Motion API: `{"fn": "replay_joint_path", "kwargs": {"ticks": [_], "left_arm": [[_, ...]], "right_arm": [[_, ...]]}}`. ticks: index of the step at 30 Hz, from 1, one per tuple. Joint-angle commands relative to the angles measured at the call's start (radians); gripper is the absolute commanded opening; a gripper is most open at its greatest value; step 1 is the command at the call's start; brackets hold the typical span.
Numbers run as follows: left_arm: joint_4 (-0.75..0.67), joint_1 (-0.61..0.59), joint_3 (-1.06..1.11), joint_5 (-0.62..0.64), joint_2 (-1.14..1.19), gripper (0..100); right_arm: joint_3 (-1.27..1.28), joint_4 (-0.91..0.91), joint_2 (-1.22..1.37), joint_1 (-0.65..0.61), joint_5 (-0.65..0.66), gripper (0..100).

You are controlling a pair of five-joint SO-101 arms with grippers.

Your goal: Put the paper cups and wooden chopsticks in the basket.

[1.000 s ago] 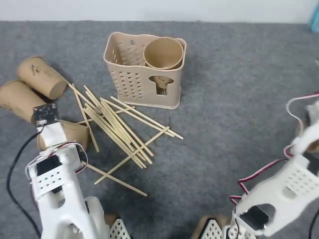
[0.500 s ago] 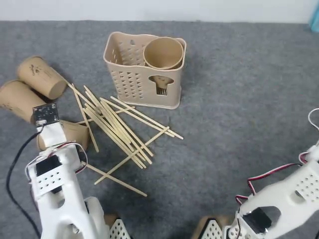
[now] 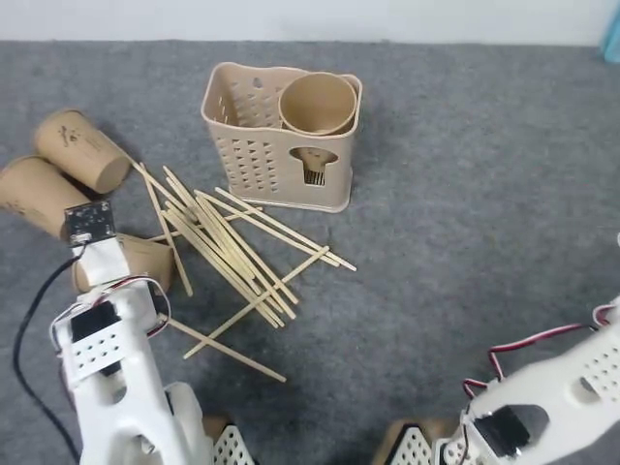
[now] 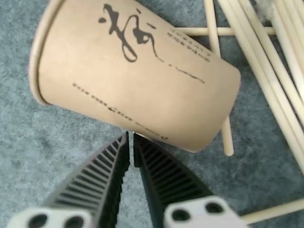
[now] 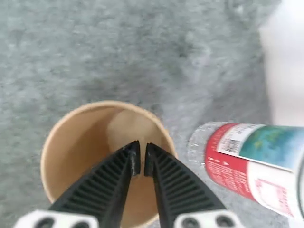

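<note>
Left gripper [image 4: 130, 140]: near left, fingers all but closed, nothing between them, tips right at the side wall of the tipped cup [image 4: 133, 80]. That cup lies on its side on the grey mat [image 3: 465, 194], and one stick looks to run under its base end. My read is the jaws must open wide to span the wall, or go for the rim.

Right gripper [image 5: 141, 156]: near right, fingers likewise a thin slit apart, holding nothing, hanging over the mouth of the upright cup [image 5: 76, 152]. Not lined up for a rim pinch, both fingertips over the opening. A bottle [image 5: 237, 161] sits just beside that cup and could get bumped.

Chopsticks [image 3: 232, 254]: mid-table, a crossed fan on the mat between the tipped cup and the basket. They overlap, so likely a few per grab.

Far left: rear cup [image 3: 82, 150] and side cup [image 3: 34, 194], both on their sides, touching.

Basket [image 3: 254, 155]: farthest, upright, with the stowed cup [image 3: 318, 102] standing in its right end and the left end free for sticks.
</note>
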Motion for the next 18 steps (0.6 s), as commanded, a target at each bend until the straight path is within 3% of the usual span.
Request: {"fn": "replay_joint_path", "kwargs": {"ticks": [1,6,12,18], "left_arm": [[-0.021,-0.002,-0.025,-0.003,0.005,1],[-0.021,0.0,-0.025,-0.003,0.005,1],[-0.021,0.0,-0.025,-0.003,0.005,1],[-0.021,0.0,-0.025,-0.003,0.005,1]], "right_arm": [[-0.055,-0.038,-0.016,0.035,-0.012,4.9],[-0.057,0.028,-0.03,0.041,-0.015,5.8],[-0.201,0.246,-0.064,0.025,-0.066,21.3],[-0.298,0.429,-0.056,-0.005,0.002,22.3]]}}
